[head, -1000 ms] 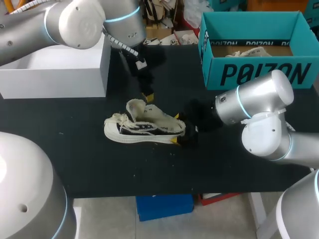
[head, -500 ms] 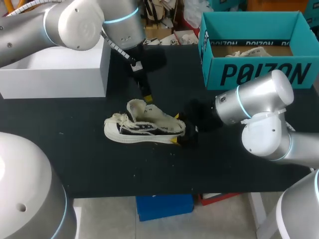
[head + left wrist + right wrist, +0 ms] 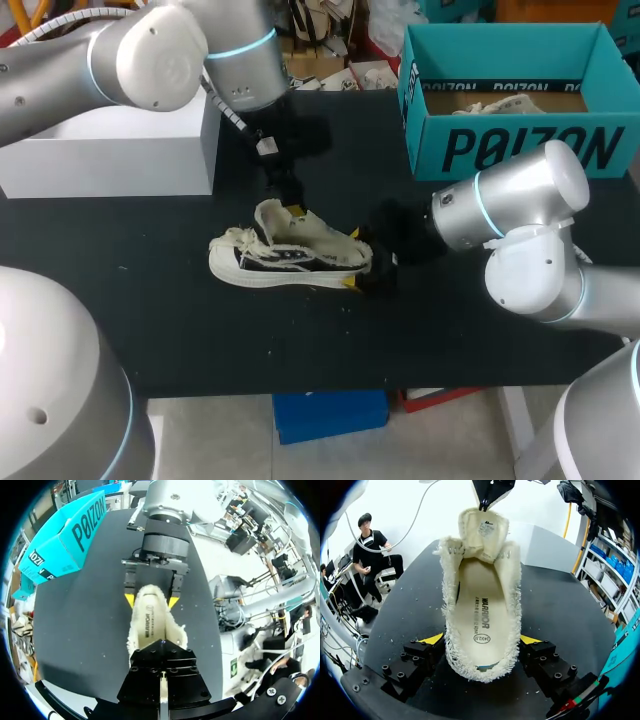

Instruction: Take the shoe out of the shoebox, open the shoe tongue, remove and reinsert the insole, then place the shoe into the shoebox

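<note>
Firmly, our right gripper point(image 3: 481, 640) clamps the shoe point(image 3: 482, 595) by its heel; whether our left gripper point(image 3: 292, 205) pinches the tongue point(image 3: 482, 527), we cannot tell.

A cream, fringed shoe point(image 3: 285, 255) stands on its sole mid-counter point(image 3: 200, 330), tongue point(image 3: 272, 214) raised, insole point(image 3: 481, 615) inside. The open teal shoebox point(image 3: 520, 150) sits well apart.

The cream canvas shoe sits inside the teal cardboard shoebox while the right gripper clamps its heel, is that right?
No. The head view shows the cream canvas shoe lying on the black table, outside the teal cardboard shoebox. The right gripper does clamp its heel.
</note>
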`<state>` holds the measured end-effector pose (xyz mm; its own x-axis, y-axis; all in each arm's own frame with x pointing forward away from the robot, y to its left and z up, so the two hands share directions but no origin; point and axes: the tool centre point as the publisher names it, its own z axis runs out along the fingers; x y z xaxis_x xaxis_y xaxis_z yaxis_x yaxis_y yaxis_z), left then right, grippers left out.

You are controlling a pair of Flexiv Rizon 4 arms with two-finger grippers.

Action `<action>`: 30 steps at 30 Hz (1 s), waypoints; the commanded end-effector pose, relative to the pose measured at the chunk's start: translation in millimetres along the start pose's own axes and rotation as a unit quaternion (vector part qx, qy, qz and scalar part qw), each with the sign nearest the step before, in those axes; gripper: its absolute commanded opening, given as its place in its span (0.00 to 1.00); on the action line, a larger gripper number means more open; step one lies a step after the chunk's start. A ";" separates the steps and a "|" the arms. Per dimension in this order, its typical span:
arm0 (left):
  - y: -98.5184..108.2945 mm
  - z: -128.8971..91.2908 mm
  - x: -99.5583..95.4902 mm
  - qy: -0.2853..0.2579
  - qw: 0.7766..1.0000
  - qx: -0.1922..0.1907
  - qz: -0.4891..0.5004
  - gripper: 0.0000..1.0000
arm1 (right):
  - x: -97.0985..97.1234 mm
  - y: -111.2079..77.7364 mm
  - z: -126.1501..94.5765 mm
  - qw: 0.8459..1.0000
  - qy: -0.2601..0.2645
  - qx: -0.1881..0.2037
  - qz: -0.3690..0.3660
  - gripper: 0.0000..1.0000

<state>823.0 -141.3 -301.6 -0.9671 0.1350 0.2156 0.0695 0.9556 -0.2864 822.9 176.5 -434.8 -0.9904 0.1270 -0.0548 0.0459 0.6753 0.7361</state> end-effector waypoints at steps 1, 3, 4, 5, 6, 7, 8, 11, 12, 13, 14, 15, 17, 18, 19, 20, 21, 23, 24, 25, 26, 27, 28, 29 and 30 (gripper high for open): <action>-0.5 0.8 -0.7 0.000 1.000 -0.001 0.001 0.00 | 0.9 -1.5 2.0 1.000 -0.001 0.001 0.000 0.00; -0.5 0.8 -0.7 0.000 1.000 -0.001 0.001 0.00 | 0.9 -1.5 2.0 1.000 -0.001 0.001 0.000 0.00; -0.5 0.8 -0.7 0.000 1.000 -0.001 0.001 0.00 | 0.9 -1.5 2.0 1.000 -0.001 0.001 0.000 0.00; -0.5 0.8 -0.7 0.000 1.000 -0.001 0.001 0.00 | 0.9 -1.5 2.0 1.000 -0.001 0.001 0.000 0.00; -0.5 0.8 -0.7 0.000 1.000 -0.001 0.001 0.00 | 0.9 -1.5 2.0 1.000 -0.001 0.001 0.000 0.00; -0.5 0.8 -0.7 0.000 1.000 -0.001 0.001 0.00 | 0.9 -1.5 2.0 1.000 -0.001 0.001 0.000 0.00; 1.7 2.1 -2.3 0.003 1.000 0.004 0.001 0.00 | 0.9 -1.5 2.0 1.000 -0.001 0.001 0.000 0.00; 7.0 8.2 -4.8 -0.001 1.000 0.001 0.005 0.00 | 0.9 -1.5 2.0 1.000 -0.001 0.001 0.000 0.00; 8.3 9.9 -5.1 0.002 1.000 0.003 0.006 0.00 | 0.9 -1.5 2.0 1.000 -0.001 0.001 0.000 0.00; 9.9 12.2 -5.4 0.005 1.000 0.004 0.010 0.00 | 0.9 -1.5 2.0 1.000 -0.001 0.001 0.000 0.00; 11.1 14.3 -5.5 0.007 1.000 0.002 0.012 0.00 | 0.9 -1.5 2.0 1.000 -0.001 0.001 0.000 0.00; 12.1 16.4 -5.5 0.014 1.000 0.004 0.014 0.00 | 0.9 -1.5 2.0 1.000 -0.001 0.001 0.000 0.00; 14.7 21.6 -5.3 0.018 1.000 0.002 0.015 0.00 | 0.9 -1.5 2.0 1.000 -0.001 0.001 0.000 0.00; 16.2 24.4 -4.9 0.021 1.000 -0.003 0.017 0.00 | 0.9 -1.5 2.0 1.000 -0.001 0.001 0.000 0.00; 17.9 27.9 -4.7 0.021 1.000 -0.010 0.020 0.00 | 0.9 -1.5 2.0 1.000 -0.001 0.001 0.000 0.00; 19.4 30.6 -4.5 0.022 0.999 -0.011 0.022 0.00 | 0.9 -1.5 2.0 1.000 -0.001 0.001 0.000 0.00; 20.9 32.8 -4.6 0.025 0.999 -0.011 0.023 0.00 | 0.9 -1.5 2.0 1.000 -0.001 0.001 0.000 0.00; 23.9 37.2 -6.6 0.028 0.999 -0.015 0.024 0.00 | 0.9 -1.5 2.0 1.000 -0.001 0.001 0.000 0.00; 25.0 39.1 -7.6 0.030 0.999 -0.016 0.024 0.00 | 0.9 -1.5 2.0 1.000 -0.001 0.001 0.000 0.00; 25.4 40.9 -8.3 0.032 0.999 -0.017 0.025 0.00 | 0.9 -1.5 2.0 1.000 -0.001 0.001 0.000 0.00; 25.5 42.2 -8.7 0.034 0.999 -0.019 0.026 0.00 | 0.9 -1.5 2.0 1.000 -0.001 0.001 0.000 0.00; 25.2 43.2 -8.6 0.036 0.999 -0.021 0.029 0.00 | 0.9 -1.5 2.0 1.000 -0.001 0.001 0.000 0.00; 24.6 44.6 -8.5 0.038 0.998 -0.023 0.033 0.00 | 0.9 -1.5 2.0 1.000 -0.001 0.001 0.000 0.00; 23.9 46.7 -8.9 0.040 0.998 -0.026 0.035 0.00 | 0.9 -1.5 2.0 1.000 -0.001 0.001 0.000 0.00; 23.3 48.6 -9.4 0.044 0.998 -0.027 0.037 0.00 | 0.9 -1.5 2.0 1.000 -0.001 0.001 0.000 0.00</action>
<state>816.9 -125.8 -349.9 -0.9394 0.2198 0.2632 0.1494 0.9532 -0.2627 822.9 176.5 -434.8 -0.9904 0.1270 -0.0548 0.0459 0.6753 0.7361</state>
